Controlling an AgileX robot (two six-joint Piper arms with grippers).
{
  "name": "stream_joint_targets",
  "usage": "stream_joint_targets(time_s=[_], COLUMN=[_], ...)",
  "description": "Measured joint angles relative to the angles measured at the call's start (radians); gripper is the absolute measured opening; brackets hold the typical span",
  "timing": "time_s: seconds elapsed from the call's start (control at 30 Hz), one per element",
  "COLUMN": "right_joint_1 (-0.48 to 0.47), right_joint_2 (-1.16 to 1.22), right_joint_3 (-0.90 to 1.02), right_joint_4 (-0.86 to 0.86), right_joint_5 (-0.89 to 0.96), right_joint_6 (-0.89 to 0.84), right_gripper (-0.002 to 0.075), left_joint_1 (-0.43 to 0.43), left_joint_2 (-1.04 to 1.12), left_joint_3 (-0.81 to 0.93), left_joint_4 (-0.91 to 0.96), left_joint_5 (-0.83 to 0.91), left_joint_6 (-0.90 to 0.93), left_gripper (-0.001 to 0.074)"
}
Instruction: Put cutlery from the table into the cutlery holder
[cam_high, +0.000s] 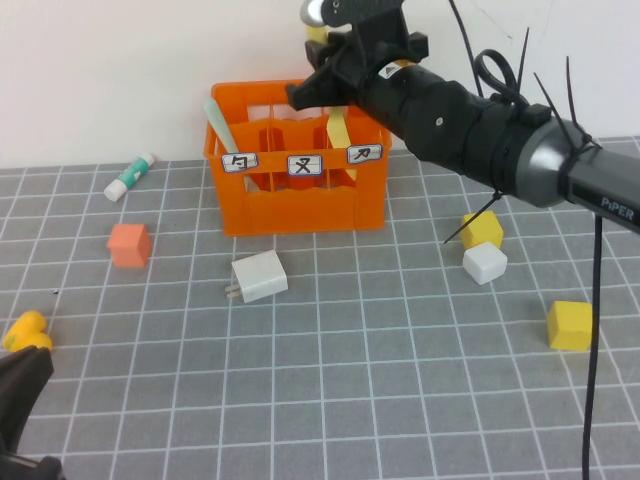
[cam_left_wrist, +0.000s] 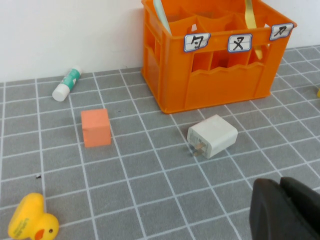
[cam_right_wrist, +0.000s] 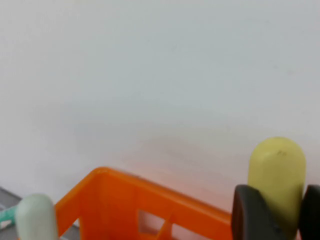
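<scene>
The orange cutlery holder (cam_high: 300, 205) stands at the back of the grey table (cam_high: 380, 400). A mint-green spoon (cam_high: 222, 128) leans in its left compartment. My right gripper (cam_high: 325, 45) hangs over the holder's right side, shut on the top end of the pale yellow knife (cam_right_wrist: 278, 170). The knife's lower part (cam_high: 338, 128) reaches down into the right compartment. In the right wrist view the spoon's tip (cam_right_wrist: 35, 217) and the holder's rim (cam_right_wrist: 115, 195) show below. My left gripper (cam_left_wrist: 280, 187) is shut and empty, high over the table's near left corner (cam_high: 25, 380).
A glue stick (cam_high: 130, 177) lies left of the holder. An orange cube (cam_high: 130, 245), a white plug adapter (cam_high: 259, 277) and a rubber duck (cam_high: 25, 330) lie on the left half. On the right are two yellow cubes (cam_high: 482, 230) (cam_high: 569, 325) and a white cube (cam_high: 485, 263).
</scene>
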Motion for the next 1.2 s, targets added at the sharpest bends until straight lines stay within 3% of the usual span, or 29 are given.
stream_joint_targets(time_s=[0.13, 0.33, 0.5, 0.6, 0.77, 0.83, 1.0, 1.2], right_joint_1=[0.000, 0.000, 0.000, 0.000, 0.000, 0.000, 0.000, 0.000], right_joint_2=[0.000, 0.000, -0.035, -0.102, -0.275, -0.351, -0.519, -0.713], right_joint_3=[0.000, 0.000, 0.002, 0.002, 0.002, 0.002, 0.002, 0.008], right_joint_4=[0.000, 0.000, 0.000, 0.000, -0.002, -0.014, -0.154, -0.523], right_joint_5=[0.011, 0.009, 0.046, 0.137, 0.379, 0.489, 0.698, 0.886], right_joint_6=[-0.014, -0.039, -0.055, -0.115, -0.336, -0.398, -0.397, -0.135], right_gripper=[0.0216, 0.0422, 0.0446, 0.0377, 0.0110, 0.0050, 0.0006, -0.0001], left_joint_1=[0.000, 0.000, 0.000, 0.000, 0.000, 0.000, 0.000, 0.000], left_joint_2=[0.000, 0.000, 0.000, 0.000, 0.000, 0.000, 0.000, 0.000], left_joint_3=[0.000, 0.000, 0.000, 0.000, 0.000, 0.000, 0.000, 0.000], left_joint_4=[0.000, 0.000, 0.000, 0.000, 0.000, 0.000, 0.000, 0.000], left_joint_5=[-0.012, -0.014, -0.012, -0.010, 0.003, 0.018, 0.028, -0.007], left_joint_6=[0.000, -0.002, -0.002, -0.002, -0.002, -0.002, -0.002, -0.002], left_gripper=[-0.0001, -0.0001, -0.0001, -0.0001, -0.0001, -0.0001, -0.0001, -0.0001])
